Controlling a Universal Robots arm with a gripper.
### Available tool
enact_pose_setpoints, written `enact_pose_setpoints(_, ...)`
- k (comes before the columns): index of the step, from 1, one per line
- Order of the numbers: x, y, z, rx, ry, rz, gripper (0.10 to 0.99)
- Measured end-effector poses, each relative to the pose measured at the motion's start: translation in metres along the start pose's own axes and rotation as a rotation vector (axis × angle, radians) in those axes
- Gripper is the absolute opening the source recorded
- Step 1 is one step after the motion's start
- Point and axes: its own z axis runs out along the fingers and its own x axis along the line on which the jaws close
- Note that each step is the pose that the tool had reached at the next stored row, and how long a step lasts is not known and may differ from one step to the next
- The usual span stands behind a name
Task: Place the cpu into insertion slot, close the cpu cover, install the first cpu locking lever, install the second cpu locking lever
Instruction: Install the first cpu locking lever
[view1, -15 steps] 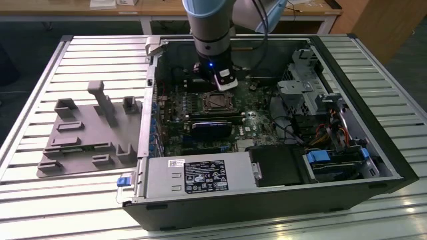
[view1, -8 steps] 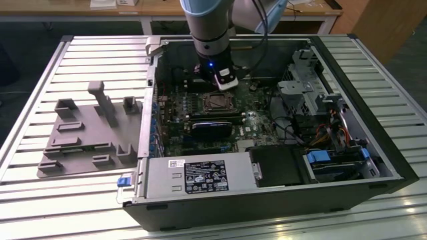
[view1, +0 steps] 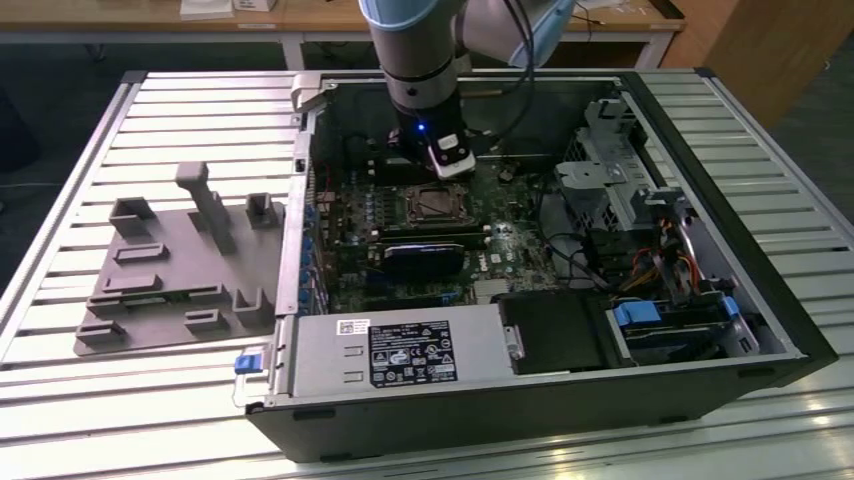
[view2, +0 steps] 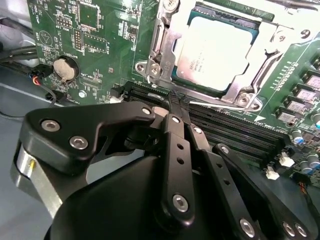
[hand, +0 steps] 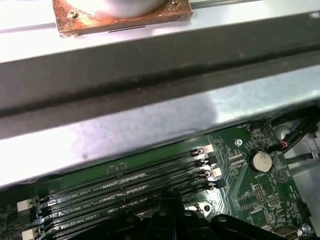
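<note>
The hand (view2: 176, 102) has its fingers pressed together, tips just beside the end of a thin wire locking lever (view2: 225, 106); contact is hard to judge. The cpu (view2: 215, 52) sits in the insertion slot (view1: 434, 203), the cpu cover (view2: 161, 47) down around it. In the exterior view the hand hangs at twelve o'clock of the slot, inside a computer case (view1: 534, 425).

Silvery square cpu (view2: 215, 47) lies in the dark square insertion slot (view2: 171, 70), thin silver cpu cover (view2: 161, 40) over its edges; my black tool (view2: 175, 100) sits just beside, above long black memory slots (view2: 230, 127)
</note>
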Motion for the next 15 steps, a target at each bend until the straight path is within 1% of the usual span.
enact_pose_setpoints(2, 0.001, 0.0001, 0.0, 0.006, -0.0031, -0.002, 0.102)
enact_pose_setpoints(5, 0.0035, 0.0004, -0.0001, 0.011, -0.0073, -0.004, 0.102)
enact_pose_setpoints(15, 0.0056, 0.0003, 0.0022, 0.017, -0.0165, -0.009, 0.102)
